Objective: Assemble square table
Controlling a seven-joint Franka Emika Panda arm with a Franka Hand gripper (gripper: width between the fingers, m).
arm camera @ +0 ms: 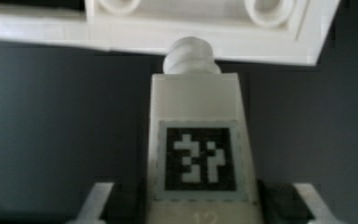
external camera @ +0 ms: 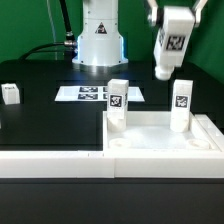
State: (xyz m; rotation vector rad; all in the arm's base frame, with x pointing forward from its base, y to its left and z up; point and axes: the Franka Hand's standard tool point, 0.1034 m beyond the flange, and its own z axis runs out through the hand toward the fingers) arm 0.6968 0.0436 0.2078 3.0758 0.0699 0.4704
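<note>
The white square table top [external camera: 160, 140] lies at the front of the exterior view, rim up, with two white tagged legs standing upright in it, one [external camera: 117, 98] at its far left corner and one [external camera: 181, 100] at its far right. My gripper [external camera: 172, 28] is up at the exterior view's right, shut on a third leg [external camera: 167, 55], held in the air above and in front of the top. In the wrist view this leg [arm camera: 195, 130] runs between my fingers [arm camera: 101, 200], its screw tip [arm camera: 190, 55] pointing toward the top's rim [arm camera: 194, 30]. A fourth leg [external camera: 10, 94] lies on the table at the far left.
The marker board [external camera: 92, 93] lies flat on the black table in front of the robot base [external camera: 98, 40]. A low white wall [external camera: 50, 162] runs along the front left edge beside the top.
</note>
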